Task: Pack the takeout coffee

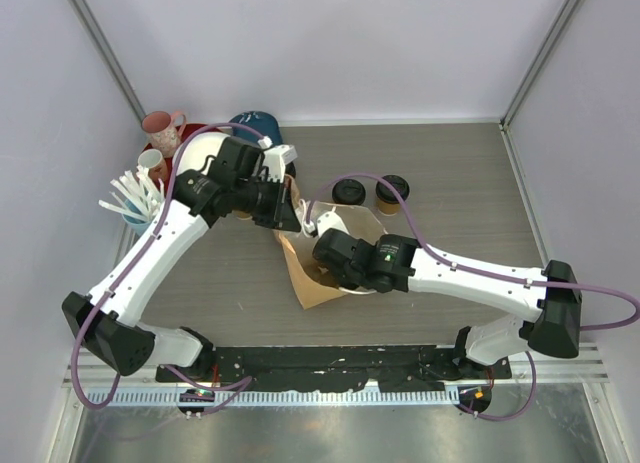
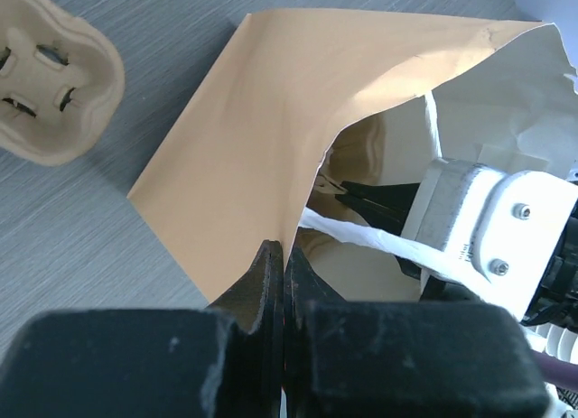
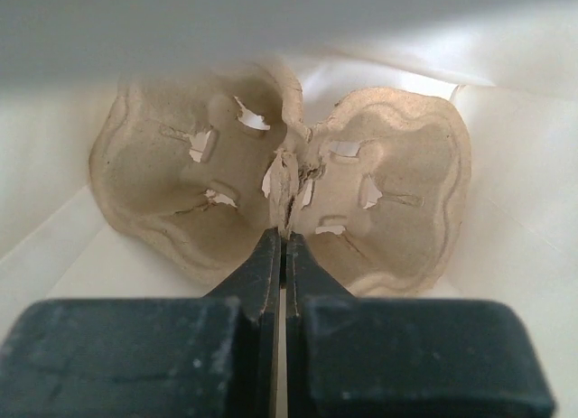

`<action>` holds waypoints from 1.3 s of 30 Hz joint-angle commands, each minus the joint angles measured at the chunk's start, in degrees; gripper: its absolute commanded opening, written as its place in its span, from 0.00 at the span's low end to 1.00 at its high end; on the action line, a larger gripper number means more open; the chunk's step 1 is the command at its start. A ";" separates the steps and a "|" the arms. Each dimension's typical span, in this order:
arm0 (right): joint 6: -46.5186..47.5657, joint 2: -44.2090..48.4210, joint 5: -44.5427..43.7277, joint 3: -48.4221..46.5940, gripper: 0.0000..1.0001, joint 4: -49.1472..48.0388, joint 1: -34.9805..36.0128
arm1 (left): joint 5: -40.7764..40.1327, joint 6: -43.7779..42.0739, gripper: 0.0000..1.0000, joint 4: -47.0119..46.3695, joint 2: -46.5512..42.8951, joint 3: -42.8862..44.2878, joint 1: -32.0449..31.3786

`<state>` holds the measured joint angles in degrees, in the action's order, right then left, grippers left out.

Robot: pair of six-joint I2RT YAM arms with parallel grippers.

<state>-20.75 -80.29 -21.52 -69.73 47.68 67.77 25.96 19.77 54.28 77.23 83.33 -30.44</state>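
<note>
The white left arm point(image 1: 150, 253) reaches far and rightward, the black left gripper point(image 2: 282, 255) pressed tightly together. The white right arm point(image 1: 480, 278) stretches leftward, the black right gripper point(image 3: 282, 242) likewise clamped tight.

A paper bag point(image 1: 303, 281) is set at the table's point(image 1: 470, 173) middle — a cup carrier point(image 3: 280, 192) lying inside it. At the bag's one o'clock one takeout coffee point(image 1: 349, 192) is stood just left of a second takeout coffee point(image 1: 392, 194). Near the bag a second carrier point(image 2: 50, 75) is laid. At ten o'clock a mug point(image 1: 163, 130) is placed behind a lidless cup point(image 1: 152, 163).
</note>
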 commanded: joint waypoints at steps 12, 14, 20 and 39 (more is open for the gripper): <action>-3.60 -6.27 5.95 -3.65 0.01 1.10 -6.76 | 13.16 -0.87 0.00 -4.45 -2.43 0.34 -0.85; -3.15 -7.51 7.45 -2.08 0.01 0.66 -6.77 | 12.37 -0.96 0.00 -4.45 -2.35 0.52 -0.85; -5.00 -7.25 8.25 4.51 0.01 -0.66 -6.86 | 8.24 -3.07 0.00 -3.39 -2.00 4.03 -0.85; -5.61 -10.86 10.36 4.54 0.36 -1.81 -7.65 | 3.13 -15.46 0.00 -1.64 -2.70 0.70 -1.64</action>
<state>-23.94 -89.41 -13.67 -64.51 38.85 60.99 26.11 7.94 56.51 77.17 83.18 -31.83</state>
